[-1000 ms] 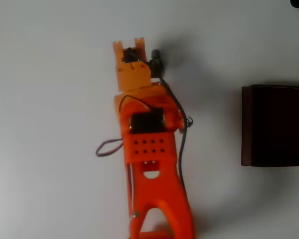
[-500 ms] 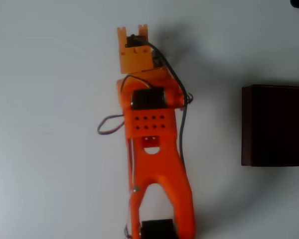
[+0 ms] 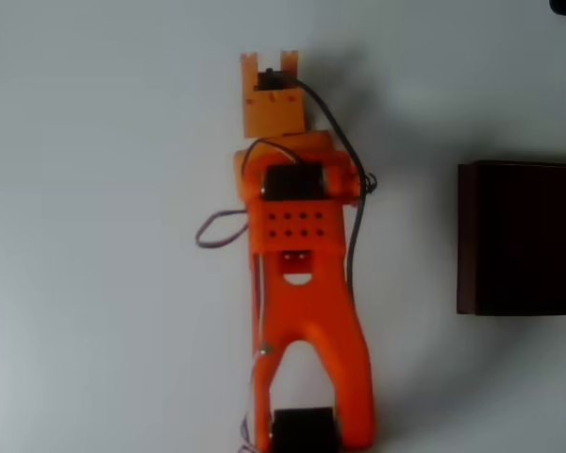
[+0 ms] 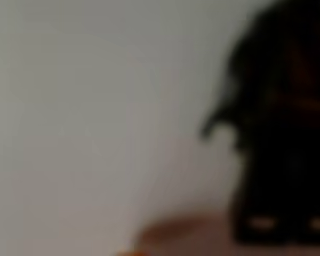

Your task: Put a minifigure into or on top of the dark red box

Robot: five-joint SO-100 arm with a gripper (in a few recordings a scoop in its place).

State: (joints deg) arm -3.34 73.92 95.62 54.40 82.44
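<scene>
Wrist view: a blurred dark toy minifigure [image 4: 280,133] looms very close to the lens over the pale white worktop [image 4: 85,106]. Whether the orange two-finger gripper [image 3: 272,68] pinches it cannot be told. Overhead view: the large dark red rectangular box [image 3: 524,236] lies well apart, at the right. Risk: an unsecured figure may drop during the traverse toward the box.

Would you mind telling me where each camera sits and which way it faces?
Overhead view: fixed above, looking straight down at the white table, the orange arm and the dark red box at the right edge.
Wrist view: rides on the arm, close to a blurred dark shape, probably the minifigure.
Shared: the white table.
</scene>
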